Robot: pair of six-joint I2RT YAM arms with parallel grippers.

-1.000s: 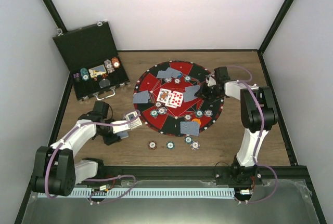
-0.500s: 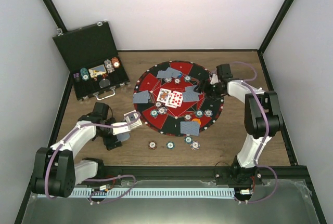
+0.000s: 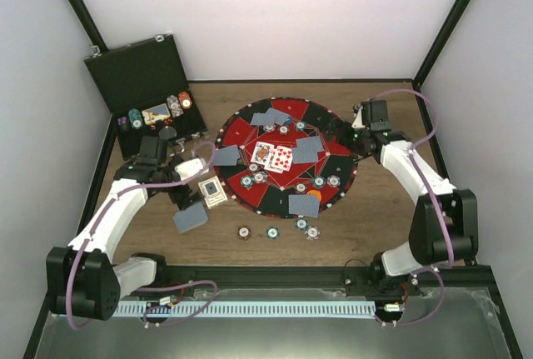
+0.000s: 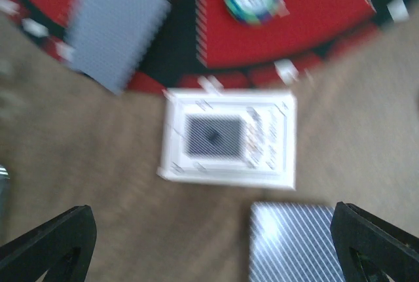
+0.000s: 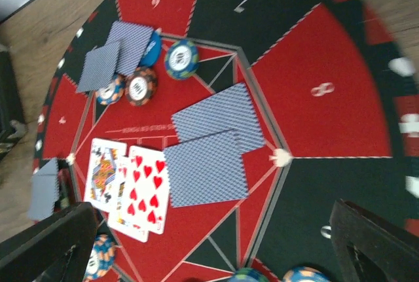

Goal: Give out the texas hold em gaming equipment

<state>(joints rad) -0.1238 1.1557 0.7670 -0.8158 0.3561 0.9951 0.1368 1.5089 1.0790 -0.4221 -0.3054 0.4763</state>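
My left gripper [image 3: 185, 180] hangs open over the table left of the mat, with nothing between its fingers [image 4: 52, 243]. Just ahead of it a white card box [image 4: 229, 138] lies flat by the mat's rim, and a face-down deck of cards lies beside it on the wood [image 3: 191, 217]. My right gripper [image 3: 348, 136] is open above the mat's right edge, also empty. In front of it lie two overlapping face-down cards [image 5: 216, 144], face-up cards [image 5: 127, 187] and poker chips [image 5: 181, 58]. More chips [image 3: 272, 231] sit on the table in front of the mat.
The round red-and-black mat [image 3: 241, 130] fills the table's middle and carries more face-down cards and chips. The black hinged case [image 3: 137, 76] stands open at the back left with chips in it. Black frame posts and walls close in both sides.
Both grippers opened. The left one let go of the deck of cards, then drew back toward the case. The right one left a card on the mat and pulled back right.
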